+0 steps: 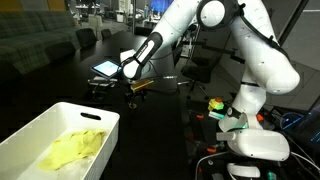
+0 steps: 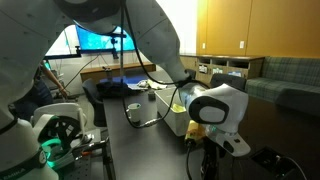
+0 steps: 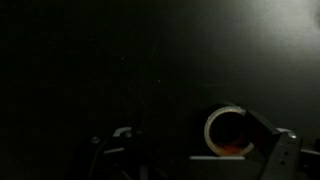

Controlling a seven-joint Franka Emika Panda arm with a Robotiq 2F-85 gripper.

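Note:
My gripper [image 1: 129, 72] hangs over the dark table [image 1: 160, 110], just above a small orange and yellow object [image 1: 141, 88]. In the wrist view the scene is very dark. A pale ring-shaped roll [image 3: 228, 131] with an orange glow inside lies between my fingers [image 3: 200, 142], close to the right finger. The fingers are spread wide and hold nothing. In an exterior view the white arm [image 2: 150, 40] fills the foreground and the gripper shows below its wrist.
A white bin [image 1: 40, 125] with a yellow cloth [image 1: 75, 150] stands at the near left. A lit tablet [image 1: 105, 68] lies beyond the gripper. A camera on a tripod [image 2: 215, 106], a white cup-like object [image 2: 135, 110] and cables are on the table.

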